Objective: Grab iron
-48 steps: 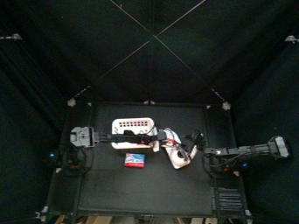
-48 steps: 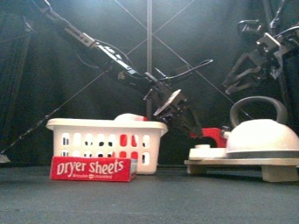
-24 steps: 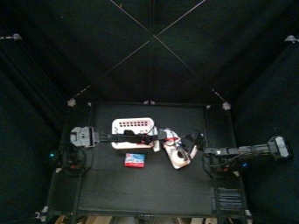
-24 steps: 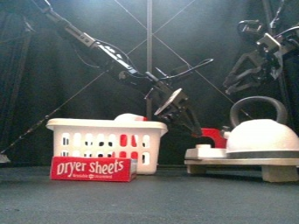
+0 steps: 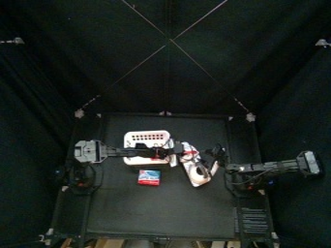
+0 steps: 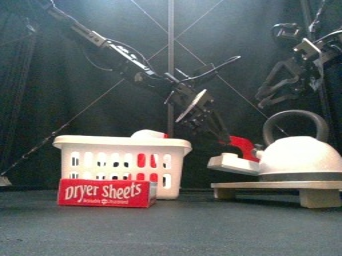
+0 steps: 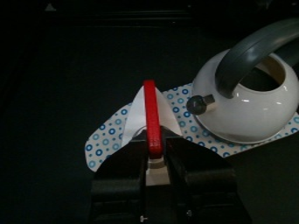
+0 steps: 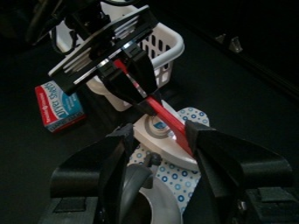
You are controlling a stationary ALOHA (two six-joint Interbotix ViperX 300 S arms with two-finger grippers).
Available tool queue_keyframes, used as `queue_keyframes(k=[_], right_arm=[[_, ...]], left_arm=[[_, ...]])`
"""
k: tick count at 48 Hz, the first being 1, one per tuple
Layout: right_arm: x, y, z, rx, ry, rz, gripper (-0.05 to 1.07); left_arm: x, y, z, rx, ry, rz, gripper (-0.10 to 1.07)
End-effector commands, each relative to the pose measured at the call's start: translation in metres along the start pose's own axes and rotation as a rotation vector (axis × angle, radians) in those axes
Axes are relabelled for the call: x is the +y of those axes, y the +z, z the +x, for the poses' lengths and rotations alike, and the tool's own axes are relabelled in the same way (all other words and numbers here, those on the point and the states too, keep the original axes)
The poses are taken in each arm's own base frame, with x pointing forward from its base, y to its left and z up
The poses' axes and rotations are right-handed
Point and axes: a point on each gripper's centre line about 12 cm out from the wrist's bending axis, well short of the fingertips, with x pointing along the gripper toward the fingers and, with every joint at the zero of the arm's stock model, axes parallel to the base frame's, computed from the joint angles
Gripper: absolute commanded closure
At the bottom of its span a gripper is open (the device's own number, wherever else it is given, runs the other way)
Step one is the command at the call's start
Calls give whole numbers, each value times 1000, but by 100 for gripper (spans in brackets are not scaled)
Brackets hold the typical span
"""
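The kettle [image 6: 297,157] is a white domed body with a grey arched handle, lying on a blue-dotted base at the table's right. It also shows in the top view [image 5: 198,170] and the left wrist view [image 7: 246,101]. My left gripper [image 6: 198,108] reaches across from the left and is shut on the iron's thin red part [image 7: 151,118], holding that end tilted up. My right gripper [image 8: 162,144] hangs above the kettle with its jaws wide apart and touches nothing. It shows high at the right in the front view [image 6: 287,75].
A white perforated basket [image 6: 120,160] stands left of the iron, also in the top view [image 5: 147,138]. A small red-blue-white dryer sheets box [image 6: 106,192] lies in front of it. Black curtains close the table in on all sides.
The left gripper has risen a little, and the red end of the iron has come up with it and now slants upward. The right arm has not moved.
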Motion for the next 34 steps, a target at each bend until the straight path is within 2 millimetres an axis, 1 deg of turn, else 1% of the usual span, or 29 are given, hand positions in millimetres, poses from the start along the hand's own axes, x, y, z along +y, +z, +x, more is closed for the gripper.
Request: queue_keyframes(k=[1,27,34], right_arm=[[1,4,0,-6,0,1,17],[1,3,1,-5,0,0,17],[1,3,1,-5,0,0,17]], left_arm=[[6,30,-13,-74,12,-4,46],[6,31,-15,-75,13,-4,46],[5,37,-23,-89,12,-2,46]])
